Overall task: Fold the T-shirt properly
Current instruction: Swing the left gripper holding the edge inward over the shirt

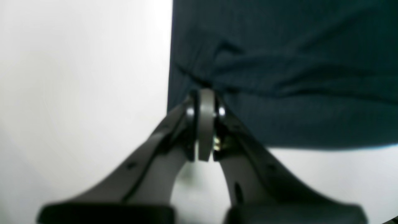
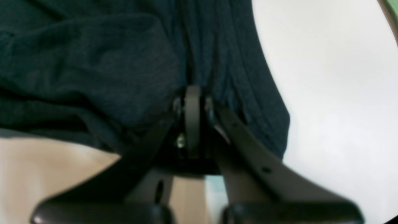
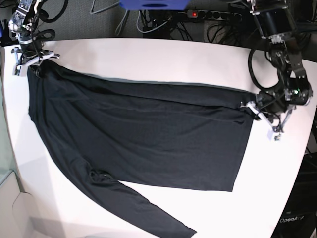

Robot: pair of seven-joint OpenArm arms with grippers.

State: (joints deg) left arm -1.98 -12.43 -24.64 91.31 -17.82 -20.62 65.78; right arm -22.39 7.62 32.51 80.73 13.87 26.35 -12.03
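T-shirt (image 3: 143,134), a black long-sleeved thin knit, lies spread across the white counter (image 3: 173,54), pinched at opposite ends: the right gripper (image 3: 28,58) clamps it at the far left corner, the left gripper (image 3: 255,110) at the right edge. Uneven pulling could slip the soft fabric free or bunch it. No containers are visible.
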